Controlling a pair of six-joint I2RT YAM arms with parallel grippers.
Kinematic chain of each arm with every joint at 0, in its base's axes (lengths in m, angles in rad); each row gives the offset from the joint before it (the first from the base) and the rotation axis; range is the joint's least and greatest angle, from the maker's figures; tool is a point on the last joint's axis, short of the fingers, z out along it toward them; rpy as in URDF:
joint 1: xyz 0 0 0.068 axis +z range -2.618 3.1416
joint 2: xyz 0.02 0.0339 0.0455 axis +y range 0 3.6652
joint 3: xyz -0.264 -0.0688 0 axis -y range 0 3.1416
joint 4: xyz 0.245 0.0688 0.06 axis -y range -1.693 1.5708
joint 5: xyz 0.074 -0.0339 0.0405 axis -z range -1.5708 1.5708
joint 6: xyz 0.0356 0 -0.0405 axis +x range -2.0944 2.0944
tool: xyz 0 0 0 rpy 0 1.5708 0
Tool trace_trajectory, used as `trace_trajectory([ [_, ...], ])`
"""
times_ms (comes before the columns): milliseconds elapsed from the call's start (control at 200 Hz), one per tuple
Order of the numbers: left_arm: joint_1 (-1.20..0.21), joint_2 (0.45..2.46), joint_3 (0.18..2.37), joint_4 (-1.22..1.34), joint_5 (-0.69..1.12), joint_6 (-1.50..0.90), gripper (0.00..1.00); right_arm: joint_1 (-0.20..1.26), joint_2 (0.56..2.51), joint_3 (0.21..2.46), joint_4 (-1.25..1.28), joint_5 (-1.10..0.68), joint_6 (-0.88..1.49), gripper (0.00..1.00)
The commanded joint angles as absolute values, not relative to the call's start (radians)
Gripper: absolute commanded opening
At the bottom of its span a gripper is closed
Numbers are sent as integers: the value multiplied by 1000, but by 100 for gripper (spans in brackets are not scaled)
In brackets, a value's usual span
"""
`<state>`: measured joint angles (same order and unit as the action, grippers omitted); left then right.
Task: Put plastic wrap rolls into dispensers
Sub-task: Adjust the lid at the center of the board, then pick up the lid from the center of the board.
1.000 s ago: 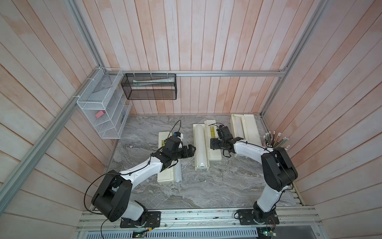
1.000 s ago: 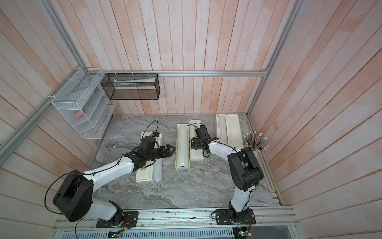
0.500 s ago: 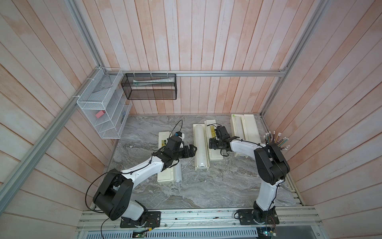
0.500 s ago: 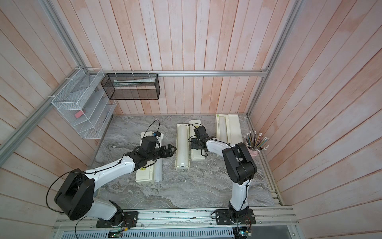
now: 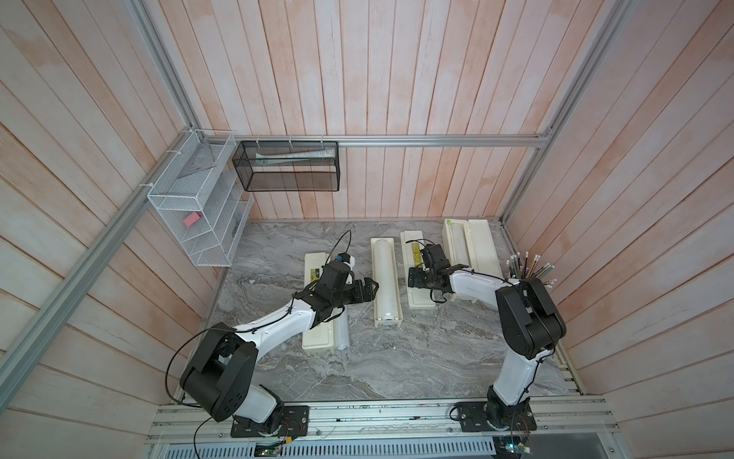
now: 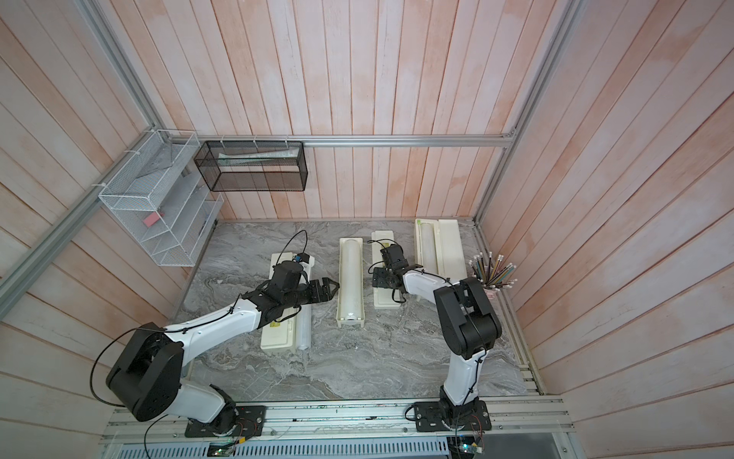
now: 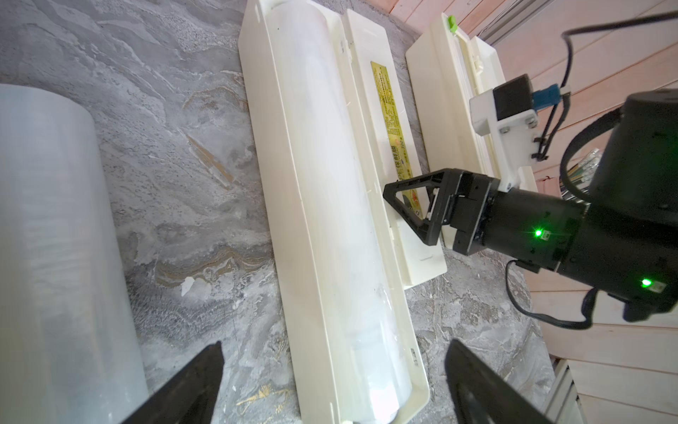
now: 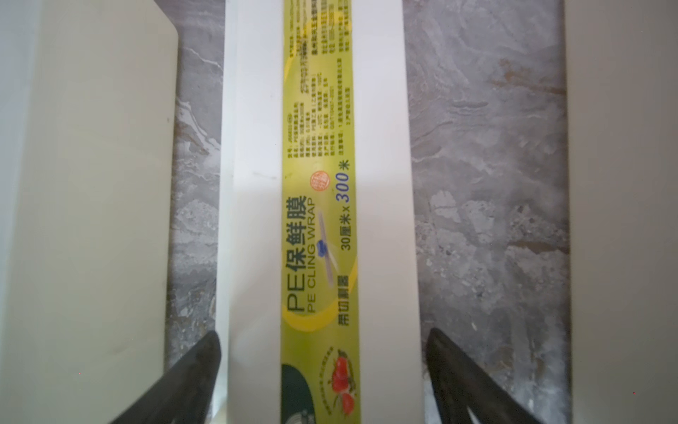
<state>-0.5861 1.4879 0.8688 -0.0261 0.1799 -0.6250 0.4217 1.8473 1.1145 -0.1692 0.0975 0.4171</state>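
plastic wrap rolls lie in three spots. the loose roll (image 5: 342,333) (image 7: 55,238) is on the grey marble surface (image 5: 397,357), right alongside the closed left dispenser (image 5: 315,337), on its side toward the middle; the left arm crosses over both. the middle roll (image 5: 384,270) (image 7: 330,183) rests in the trough of the open middle dispenser (image 5: 387,321) (image 7: 271,165). that dispenser's lid (image 5: 419,301) (image 8: 253,183) lies open next to it with the yellow-green label (image 8: 317,183) facing up. the right roll (image 5: 456,244) sits in the trough of the open right dispenser (image 5: 481,246) at the back by the wall, its own cover folded out toward the cup of pencils (image 5: 532,264).

the left end effector (image 5: 375,289) (image 6: 336,290) (image 7: 330,352) hovers just beside the middle trough, about halfway along it, with jaws spread wide and nothing between them. in the left wrist view its two dark fingers (image 7: 198,378) frame the near end of that trough.

the right end effector (image 5: 411,277) (image 8: 323,337) is over the lid, with jaws spread wide and one finger at each long edge. in the right wrist view one fingertip sits right at the edge, and the other shows a sliver of marble between itself and the lid. whether either pad touches the lid cannot be told.
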Motion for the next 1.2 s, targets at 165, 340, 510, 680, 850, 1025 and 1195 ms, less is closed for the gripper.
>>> trace_trajectory([
  [165, -608, 1519, 905, 3, 201, -634, 96, 423, 1904, 1180, -243, 50, 391, 98],
  [340, -622, 1539, 913, 14, 204, -639, 96, 431, 1940, 1197, -256, 89, 406, 98],
  [510, -635, 1565, 924, 40, 225, -658, 96, 449, 1977, 1235, -298, 154, 411, 97],
  [680, -661, 1597, 939, 64, 236, -676, 96, 453, 1974, 1247, -322, 178, 425, 86],
  [850, -682, 1634, 949, 94, 264, -702, 96, 453, 1929, 1249, -358, 189, 441, 80],
  [1025, -692, 1638, 955, 102, 261, -709, 96, 451, 1819, 1223, -358, 135, 452, 79],
  [1195, -695, 1648, 956, 124, 280, -720, 96, 451, 1724, 1211, -368, 64, 476, 79],
])
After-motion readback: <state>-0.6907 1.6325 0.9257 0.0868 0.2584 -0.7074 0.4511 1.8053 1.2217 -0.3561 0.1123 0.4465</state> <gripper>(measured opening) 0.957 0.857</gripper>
